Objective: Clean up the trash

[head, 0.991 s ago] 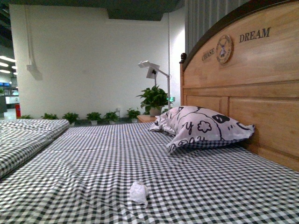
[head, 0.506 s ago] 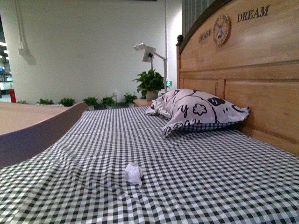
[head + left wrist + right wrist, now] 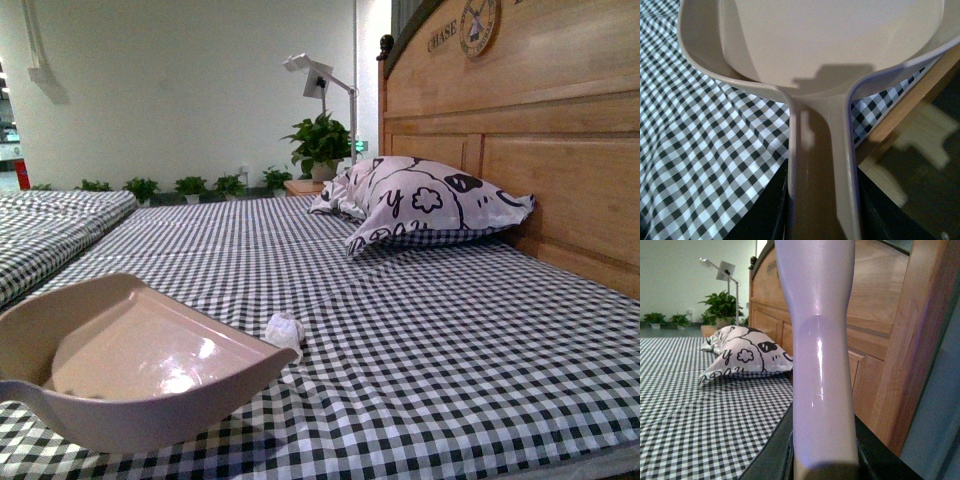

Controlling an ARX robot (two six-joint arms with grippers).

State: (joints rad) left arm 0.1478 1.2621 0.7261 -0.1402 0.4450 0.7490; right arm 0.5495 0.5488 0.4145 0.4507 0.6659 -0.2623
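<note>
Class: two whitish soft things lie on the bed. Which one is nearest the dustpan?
The small crumpled tissue wad, right beside the dustpan; the patterned pillow is far bigger and lies by the headboard.

Item 1, left gripper [image 3: 823, 205]: I have it clamped on the handle of the dustpan [image 3: 840, 45], at the end farthest from the pan's mouth. Its dark fingers [image 3: 765, 210] sit on either side of the handle, tight against it. The wrist lies in line with the handle and looks along it into the pan.

Item 2, right gripper [image 3: 823, 455]: clamped around a pale lilac handle [image 3: 820, 340] that rises upright from between the jaws, with dark fingers [image 3: 771, 457] flanking the shaft. I cannot tell where it is relative to the dustpan.

Item 3, arms: outside my front view.
</note>
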